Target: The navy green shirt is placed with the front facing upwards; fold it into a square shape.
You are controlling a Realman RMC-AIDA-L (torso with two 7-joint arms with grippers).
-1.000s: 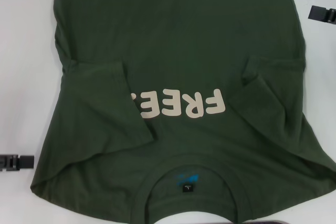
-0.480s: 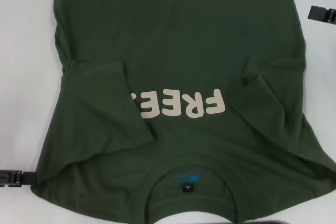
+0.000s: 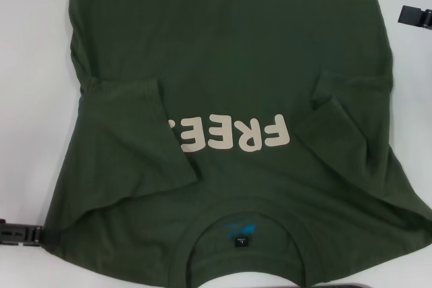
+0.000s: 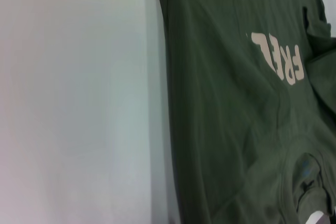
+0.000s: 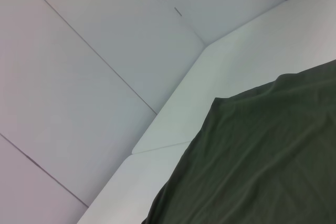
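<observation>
The left hand (image 3: pixel 23 233) sits low at the near left edge of the worktop (image 3: pixel 30 99), its dark tip just beside the near left shoulder corner of the navy green shirt (image 3: pixel 229 65); whether it is spread or pressed together cannot be told. The right hand (image 3: pixel 415 16) shows as a dark piece at the far right edge, a little apart from the shirt's right side; its state cannot be told either. The shirt lies front up across the middle of the white worktop, collar (image 3: pixel 239 237) nearest the robot, both sleeves folded inward, the left one covering part of the cream "FREE!" lettering (image 3: pixel 233 133).
</observation>
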